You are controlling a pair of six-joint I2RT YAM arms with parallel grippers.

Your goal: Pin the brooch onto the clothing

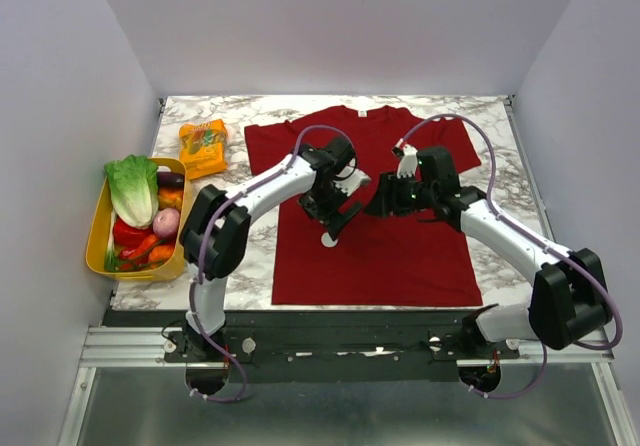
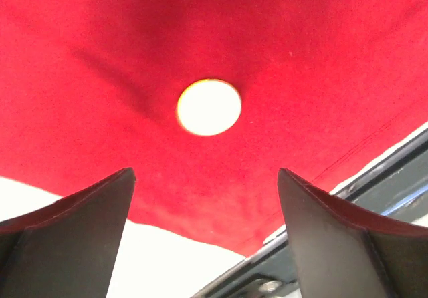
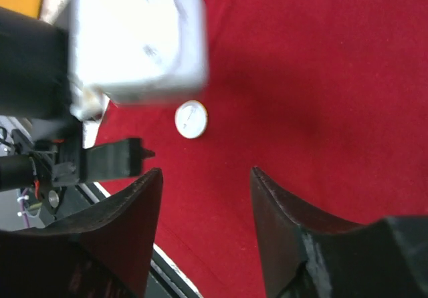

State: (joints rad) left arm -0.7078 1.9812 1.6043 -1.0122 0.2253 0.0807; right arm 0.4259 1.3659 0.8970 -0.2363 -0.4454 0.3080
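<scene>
While the dark red T-shirt (image 1: 400, 261) lies flat on the marble table (image 1: 500, 156), the overhead view shows left gripper (image 1: 340, 216) and right gripper (image 1: 383, 199) close together above it. Left wrist: jaws spread wide and empty, the brooch (image 2: 208, 107) lying on the T-shirt just ahead. Right wrist: jaws parted, holding nothing, brooch (image 3: 191, 119) on the T-shirt beyond.

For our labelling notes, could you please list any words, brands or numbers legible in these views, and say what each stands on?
Nothing here is clear enough to quote.
Orange snack packet: printed, but too small to read.
Small white label inside the collar of the dark red T-shirt: too small to read.
Tiny round pale-faced brooch: faint marks, too blurred to read.
</scene>
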